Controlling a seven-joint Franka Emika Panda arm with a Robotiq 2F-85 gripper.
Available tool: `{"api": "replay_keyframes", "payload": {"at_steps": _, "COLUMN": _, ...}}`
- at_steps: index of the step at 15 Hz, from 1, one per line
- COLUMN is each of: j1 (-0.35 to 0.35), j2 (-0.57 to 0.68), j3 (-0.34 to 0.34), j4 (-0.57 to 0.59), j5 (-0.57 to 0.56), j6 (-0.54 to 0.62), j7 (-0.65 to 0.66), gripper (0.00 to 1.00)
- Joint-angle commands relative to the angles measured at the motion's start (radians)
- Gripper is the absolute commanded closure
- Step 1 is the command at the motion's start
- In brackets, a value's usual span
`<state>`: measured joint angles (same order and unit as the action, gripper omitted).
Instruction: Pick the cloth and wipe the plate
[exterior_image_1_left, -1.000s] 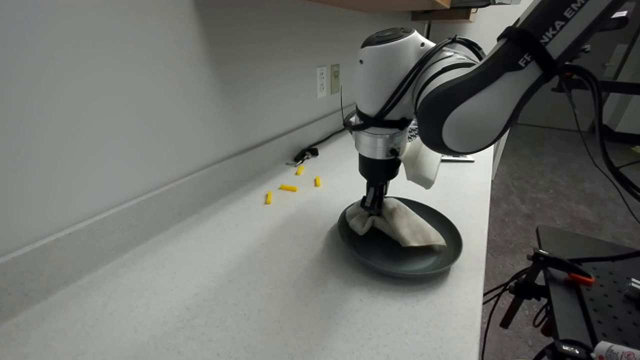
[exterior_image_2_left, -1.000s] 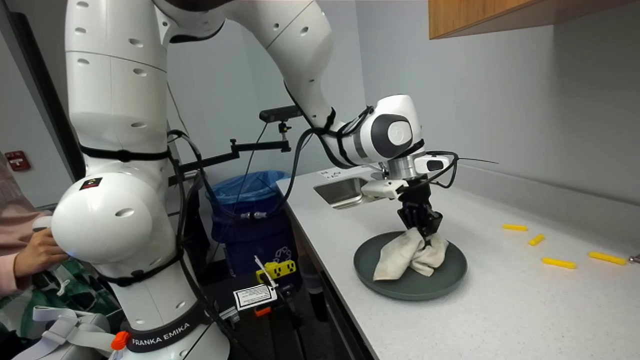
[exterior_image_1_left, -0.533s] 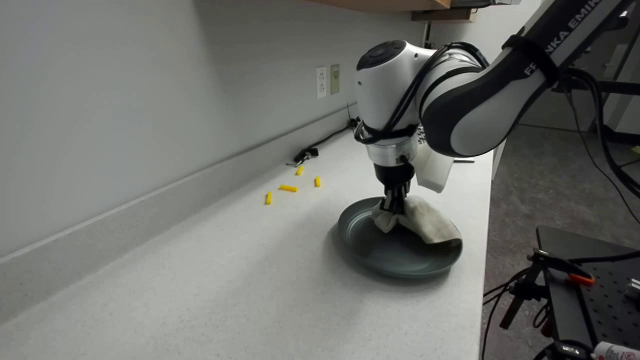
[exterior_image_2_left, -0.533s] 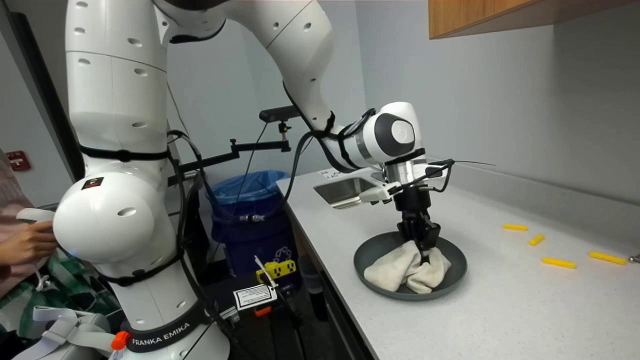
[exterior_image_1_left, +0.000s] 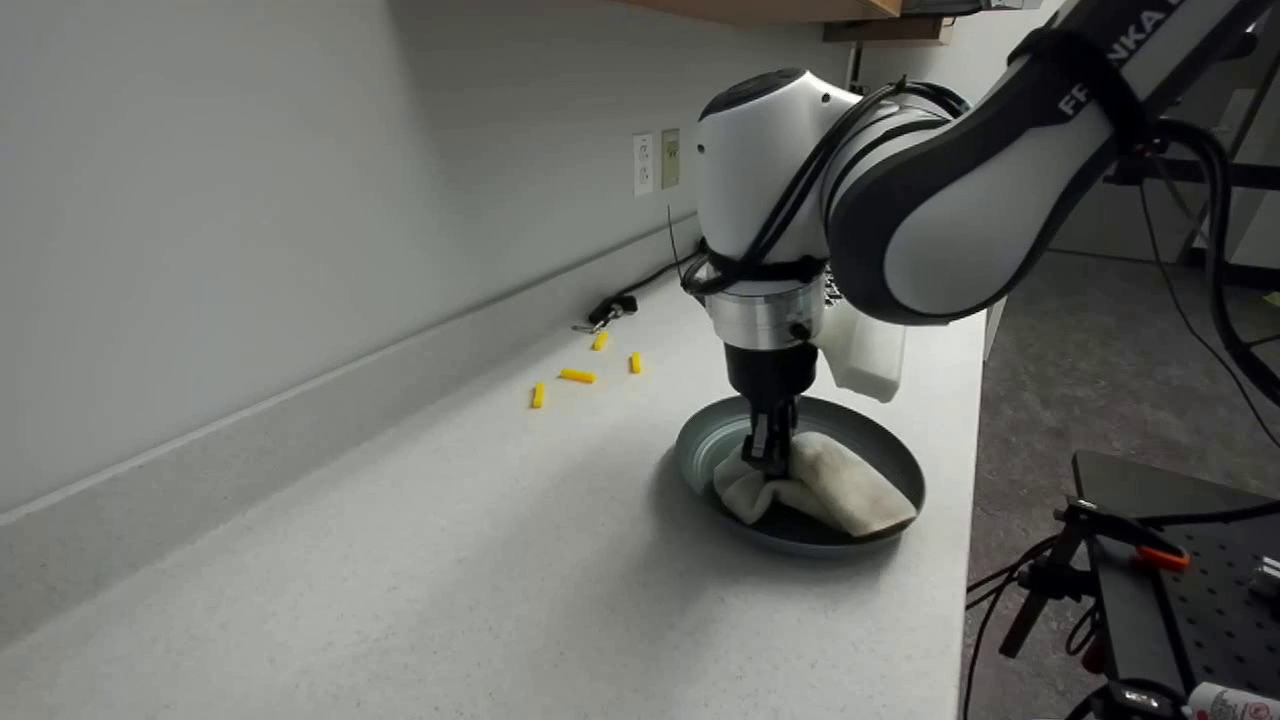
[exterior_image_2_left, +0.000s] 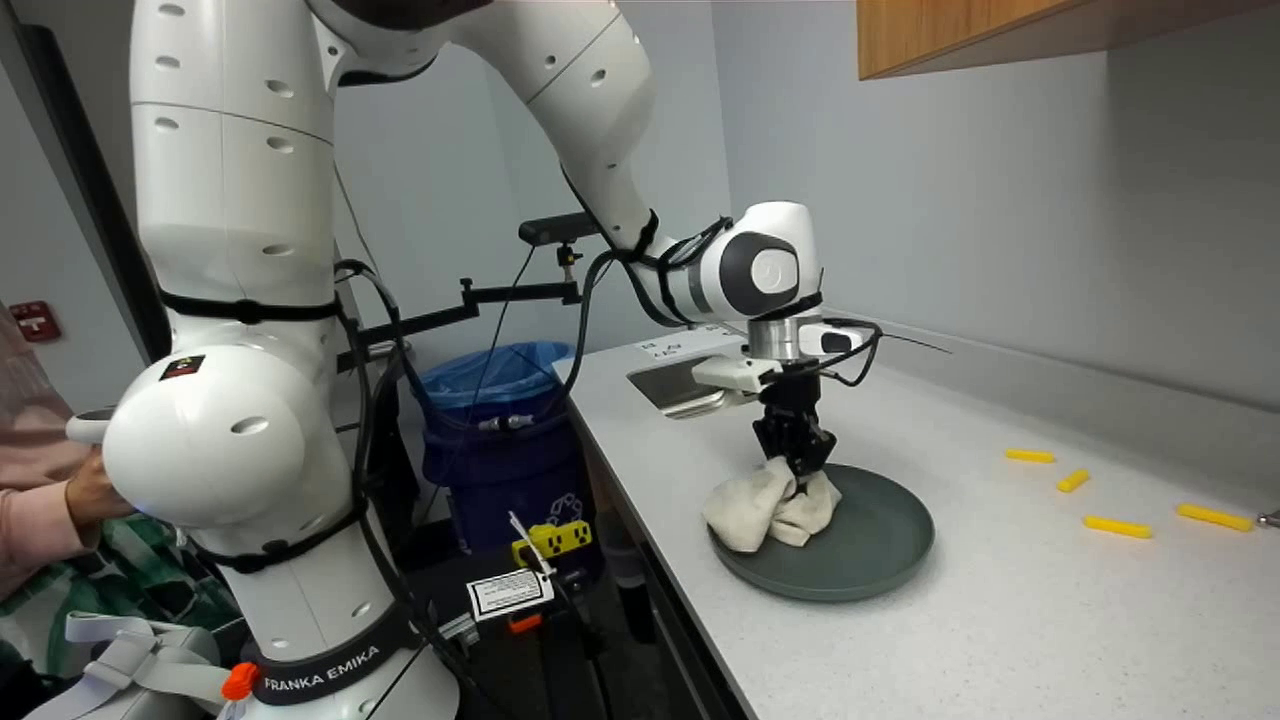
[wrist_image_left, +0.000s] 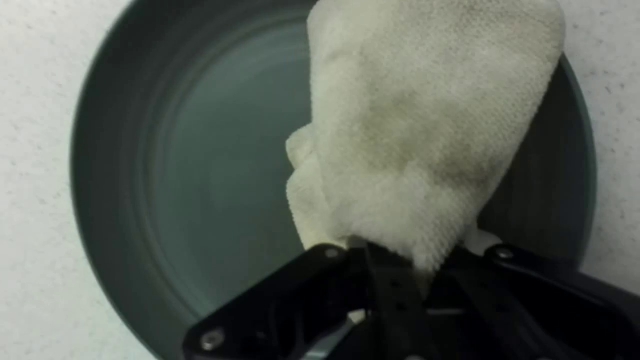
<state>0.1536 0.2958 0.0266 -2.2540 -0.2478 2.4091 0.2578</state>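
Cloth (wrist_image_left: 425, 100), off-white and smudged, is lying bunched on the dark green plate (exterior_image_2_left: 880, 540), overlapping its rim in the wrist view; the Robotiq gripper (exterior_image_1_left: 768, 462) is pinching a fold. The plate is resting near the edge of the speckled white countertop (exterior_image_1_left: 450, 580), open room running between it and four yellow sticks (exterior_image_1_left: 577, 376) nearer the grey wall (exterior_image_1_left: 250, 230). Compared with half a second ago, gripper and cloth are sitting farther toward the sink (exterior_image_2_left: 665, 385).
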Motion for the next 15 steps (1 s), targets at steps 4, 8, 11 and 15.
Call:
{"api": "replay_keyframes", "payload": {"at_steps": 4, "j1": -0.014, "j2": -0.032, "j3": -0.029, "j4": 0.004, "j5": 0.019, "j6": 0.12, "j7": -0.015, "gripper": 0.98}}
{"api": "replay_keyframes", "payload": {"at_steps": 8, "j1": 0.023, "j2": -0.046, "j3": -0.115, "j4": -0.003, "j5": -0.172, "j6": 0.071, "j7": 0.158, "gripper": 0.98}}
{"api": "replay_keyframes", "payload": {"at_steps": 11, "j1": 0.039, "j2": -0.052, "j3": -0.144, "j4": -0.01, "j5": -0.295, "j6": -0.022, "j7": 0.277, "gripper": 0.98}}
{"api": "replay_keyframes", "payload": {"at_steps": 15, "j1": 0.036, "j2": -0.047, "j3": -0.106, "j4": -0.015, "j5": -0.312, "j6": -0.178, "j7": 0.301, "gripper": 0.98}}
